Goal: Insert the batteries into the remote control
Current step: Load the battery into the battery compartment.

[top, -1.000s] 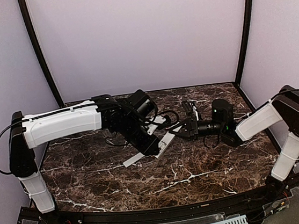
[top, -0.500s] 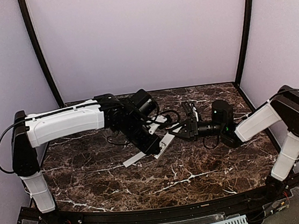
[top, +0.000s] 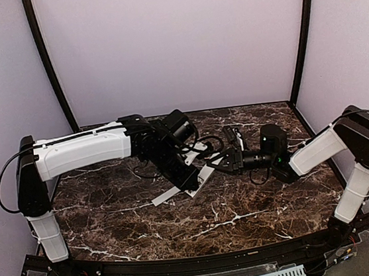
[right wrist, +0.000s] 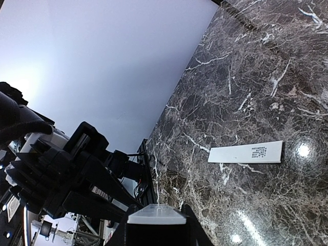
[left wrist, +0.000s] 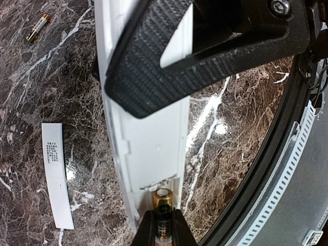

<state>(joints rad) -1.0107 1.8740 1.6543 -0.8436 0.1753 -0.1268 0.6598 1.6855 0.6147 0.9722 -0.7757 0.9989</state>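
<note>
**Battery sitting nose-to-end with the remote, and it's the left arm's move**

Going by the left wrist cam, the closest thing is the right gripper (top: 187,175). It's clamped across the remote control (left wrist: 154,148), with one black finger (left wrist: 205,56) lying over the white body, and it looks like it's holding it up off the marble table (left wrist: 230,128). The remote's long axis runs straight away from that finger, and the open battery bay is the recessed channel along the lower stretch.

Right at the end of the remote is the battery (left wrist: 162,197), pinched between the tips of the left gripper (left wrist: 163,228). This is the bit that matters: the battery's long axis is pretty much in line with the remote's, and its brass-coloured tip points at the lip of the bay. I can't tell whether it's touching the plastic or just shy of it.

So my read is that the bay lies dead ahead of the battery along that shared line. The left arm is the one that has to feed it in while the right just holds steady. Any sideways tilt and I'd guess the tip catches on the end wall.

Further out on the table are a flat white strip (left wrist: 56,177) and, beyond that, a spare battery (left wrist: 38,27), both well apart from the action.
</note>
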